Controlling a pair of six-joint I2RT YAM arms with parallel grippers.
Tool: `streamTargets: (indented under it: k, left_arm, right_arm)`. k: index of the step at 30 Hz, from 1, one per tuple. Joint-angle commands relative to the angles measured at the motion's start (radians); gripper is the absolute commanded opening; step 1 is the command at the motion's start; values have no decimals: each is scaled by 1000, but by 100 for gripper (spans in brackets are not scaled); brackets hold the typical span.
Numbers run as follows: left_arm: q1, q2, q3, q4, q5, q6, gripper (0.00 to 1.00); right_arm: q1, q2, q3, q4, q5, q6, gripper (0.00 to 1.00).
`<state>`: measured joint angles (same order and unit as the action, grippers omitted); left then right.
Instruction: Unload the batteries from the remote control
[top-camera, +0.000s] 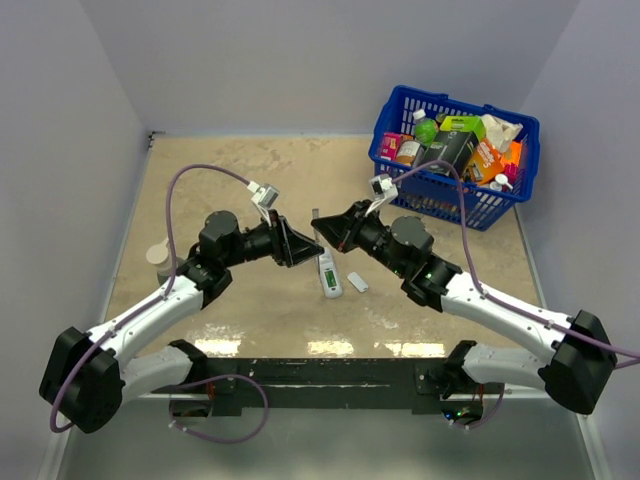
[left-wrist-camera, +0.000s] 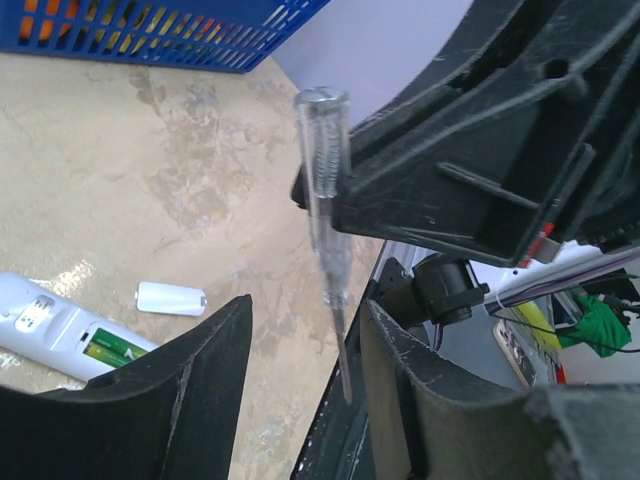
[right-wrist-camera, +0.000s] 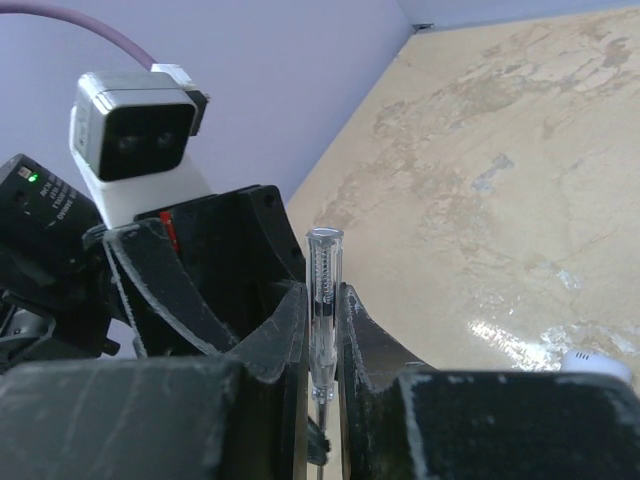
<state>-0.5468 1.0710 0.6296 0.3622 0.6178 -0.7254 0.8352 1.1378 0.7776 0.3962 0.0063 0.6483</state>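
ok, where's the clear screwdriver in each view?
Top external: centre, screwdriver just above the remote in frame.
Left wrist: centre, near upright, tip between the open jaws of the left gripper.
Right wrist: bottom centre, right gripper jaws shut on it.
Shared: tan table.

The left gripper and right gripper meet tip to tip above the middle of the table; a thin tool stands upright between them. Just beneath lies the remote control, green bay facing up; a small white cover piece sits just beside it. A blue basket of packets stands in the far right corner.
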Motion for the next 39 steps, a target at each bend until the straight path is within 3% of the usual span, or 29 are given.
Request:
streamTargets:
  k: [1, 4, 5, 6, 9, 10, 14, 16, 20, 25, 29, 33, 39]
  left_arm:
    - [-8, 20, 19, 37, -18, 9, 50]
    - [-8, 14, 19, 31, -32, 11, 44]
    - [-8, 12, 19, 24, -33, 15, 38]
    - [-8, 14, 19, 20, -32, 18, 23]
    - [-8, 10, 16, 14, -23, 26, 2]
    - [-8, 6, 13, 14, -15, 27, 0]
    - [-8, -20, -14, 38, 36, 37, 0]
    - [-10, -40, -21, 37, 68, 50, 0]
    - [-8, -62, -34, 11, 106, 81, 0]
    - [-8, -57, -42, -6, 169, 95, 0]
    - [-8, -54, -51, 4, 203, 96, 0]
    - [-10, -49, -53, -3, 214, 100, 0]
    - [-10, -42, -56, -6, 217, 104, 0]
  right_arm:
    - [22, -4, 14, 29, 70, 53, 0]
    - [42, -4, 11, 9, 95, 59, 0]
    - [45, -6, 8, 4, 98, 66, 0]
    - [45, -6, 8, -8, 95, 73, 0]
    - [45, -4, 18, -58, 55, 76, 2]
    - [45, -3, 44, -86, 43, 56, 6]
    - [38, -1, 124, -252, -3, -25, 26]
    - [15, -3, 170, -328, -60, -79, 45]
    - [-79, -15, 242, -445, -204, -136, 61]
    - [-244, 20, 308, -574, -486, -205, 63]
    - [-255, 76, 353, -646, -664, -297, 62]
    - [-255, 108, 362, -608, -762, -280, 61]
    - [-255, 142, 365, -574, -792, -263, 61]
